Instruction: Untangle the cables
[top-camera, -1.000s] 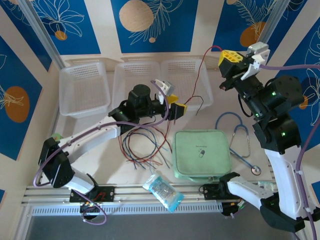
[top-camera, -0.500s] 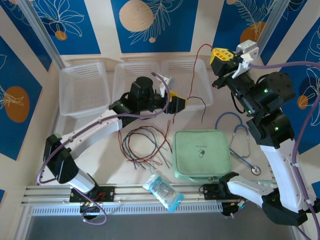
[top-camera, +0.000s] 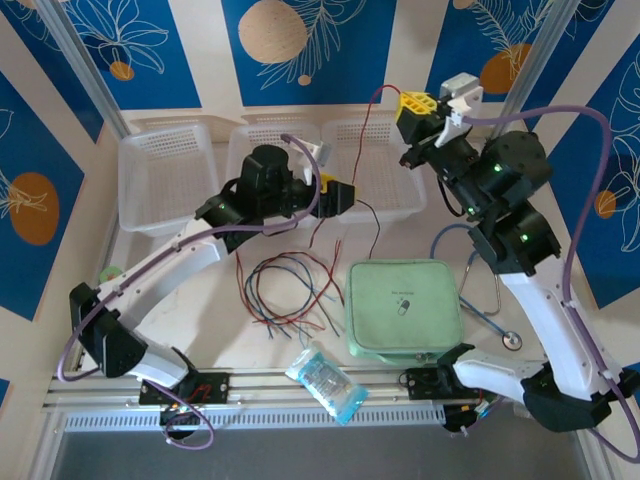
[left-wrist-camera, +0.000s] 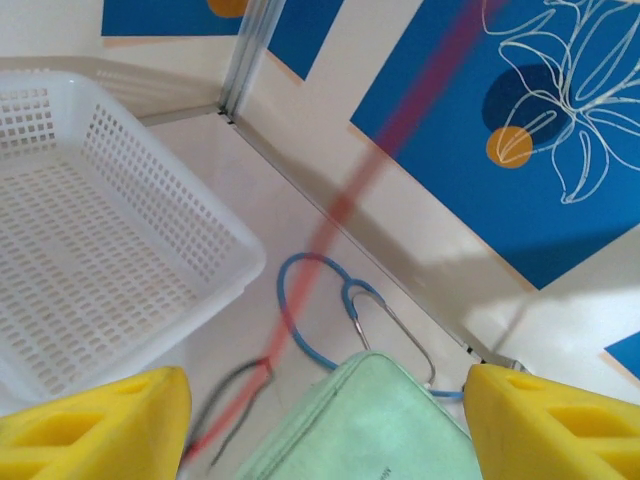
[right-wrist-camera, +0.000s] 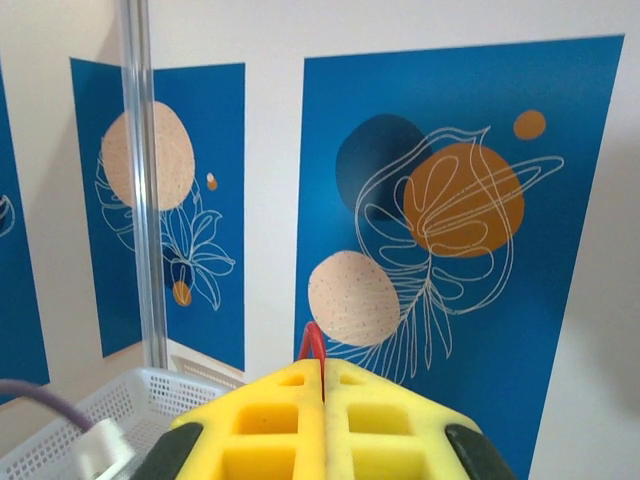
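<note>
"Both grippers have shifted left since a second ago. Where is the thin red wire (right-wrist-camera: 313, 345)?"
"Pinched in the clenched right gripper (top-camera: 415, 105), high over the white plastic basket (top-camera: 390, 170). It runs down between the left gripper's (top-camera: 340, 195) spread jaws."
"And the other thin loose cables (top-camera: 290, 290)?"
"Looped on the table, left of the mint-green fabric pouch (top-camera: 403, 305)."

right gripper (top-camera: 417, 104): 1 o'clock, raised, clamped on red cable (top-camera: 377, 232) | left gripper (top-camera: 335, 190): just 12 o'clock of centre, beside that hanging cable | loose cables (top-camera: 285, 290): 7 o'clock, looped | green pouch (top-camera: 403, 308): 5 o'clock | stethoscope (top-camera: 511, 341): 4 o'clock
</note>
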